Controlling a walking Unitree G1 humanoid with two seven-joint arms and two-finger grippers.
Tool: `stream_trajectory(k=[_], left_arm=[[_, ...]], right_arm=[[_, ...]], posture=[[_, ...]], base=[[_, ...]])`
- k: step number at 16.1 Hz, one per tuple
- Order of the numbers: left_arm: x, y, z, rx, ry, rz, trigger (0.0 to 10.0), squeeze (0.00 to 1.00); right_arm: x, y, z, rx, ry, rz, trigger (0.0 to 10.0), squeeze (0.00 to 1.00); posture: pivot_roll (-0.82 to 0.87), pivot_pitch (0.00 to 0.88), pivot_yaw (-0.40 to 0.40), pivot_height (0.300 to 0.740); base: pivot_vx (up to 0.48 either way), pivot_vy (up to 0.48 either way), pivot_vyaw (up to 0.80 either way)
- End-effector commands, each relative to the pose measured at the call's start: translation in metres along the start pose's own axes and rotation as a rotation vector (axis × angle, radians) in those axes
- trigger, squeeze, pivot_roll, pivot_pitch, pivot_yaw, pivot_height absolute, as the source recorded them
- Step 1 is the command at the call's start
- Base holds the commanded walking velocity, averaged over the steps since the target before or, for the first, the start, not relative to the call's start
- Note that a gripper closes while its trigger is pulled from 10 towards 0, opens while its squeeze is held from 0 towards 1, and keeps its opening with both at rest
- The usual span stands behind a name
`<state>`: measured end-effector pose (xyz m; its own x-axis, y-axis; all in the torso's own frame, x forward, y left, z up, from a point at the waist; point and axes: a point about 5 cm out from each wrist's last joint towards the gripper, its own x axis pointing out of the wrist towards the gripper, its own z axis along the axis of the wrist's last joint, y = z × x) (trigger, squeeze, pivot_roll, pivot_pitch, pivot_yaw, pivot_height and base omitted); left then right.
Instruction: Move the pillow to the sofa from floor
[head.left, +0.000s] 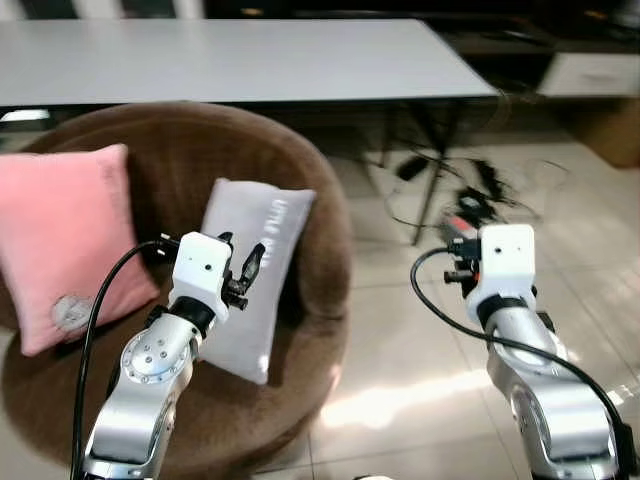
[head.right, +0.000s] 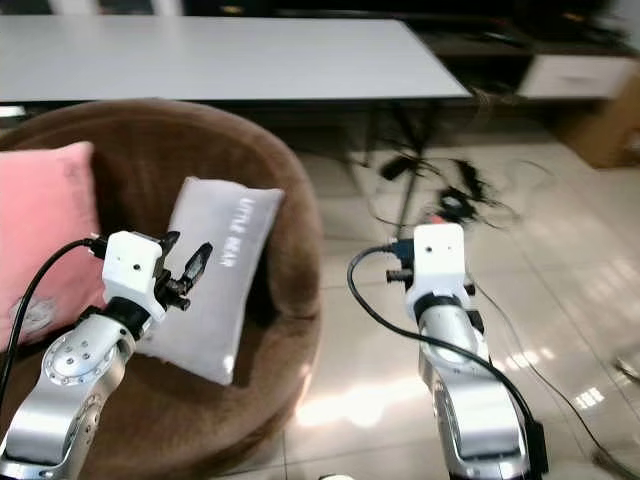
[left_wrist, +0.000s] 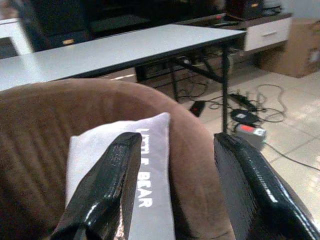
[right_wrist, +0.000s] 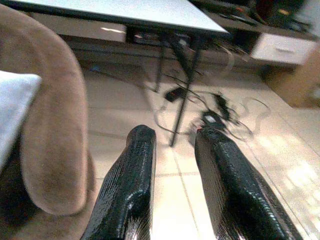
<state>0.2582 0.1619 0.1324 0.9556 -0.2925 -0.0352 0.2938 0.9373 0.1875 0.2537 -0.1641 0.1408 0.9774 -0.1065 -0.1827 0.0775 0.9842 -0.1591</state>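
Across the top of the head views, a long white-topped surface on black legs (head.left: 240, 58). Below it, at left and centre, a round brown plush sofa chair (head.left: 320, 215) with a curved ribbed back. At right, glossy beige tiled floor (head.left: 400, 330) with a bright reflection near the chair's foot. In the upper right corner, a white drawer unit (head.left: 590, 72) and a brown cardboard box (head.left: 615, 130) just beside it.

In the chair's seat at the left edge, a pink square pillow (head.left: 65, 240), leaning against the backrest. Just right of it, at the centre-left of the frame, a light grey rectangular pillow with white "LITTLE BEAR" lettering (head.left: 255, 260), propped upright against the chair's inner wall, off the floor.

At lower left, the silver left arm, raised, with its left gripper (head.left: 240, 268) in front of the grey pillow; fingers spread wide, nothing between them, pillow lettering seen in the gap from the wrist camera. At lower right, the silver right arm, raised over the floor beside the chair; right gripper (right_wrist: 172, 185) with fingers parted and empty, pointed toward the table legs.

Under the table at centre right, a tangle of black cables and a power strip (head.left: 470, 185), blurred, with a small red-and-grey device (left_wrist: 249, 131) on the tiles near them.
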Motion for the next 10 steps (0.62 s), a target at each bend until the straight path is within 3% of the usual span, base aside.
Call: stream_trajectory(k=[1,5,10], left_arm=[[0.001,-0.001,0.002,0.021,-0.011,0.001,10.0,0.00],[0.010,0.002,0.008,0.042,-0.028,0.004,10.0,0.00],[0.019,0.002,0.010,0.000,-0.036,-0.010,10.0,0.00]], right_arm=[[-0.003,-0.007,0.000,0.011,0.007,-0.043,10.0,0.00],[-0.012,-0.018,-0.018,0.085,0.093,-0.131,10.0,0.00],[-0.017,-0.017,-0.020,0.114,0.113,-0.169,10.0,0.00]], posture=[[-0.09,0.000,-0.011,0.740],[-0.10,0.003,0.018,0.740],[-0.12,0.007,0.065,0.740]], base=[[0.000,0.000,-0.80],[0.000,0.000,-0.80],[0.000,0.000,-0.80]])
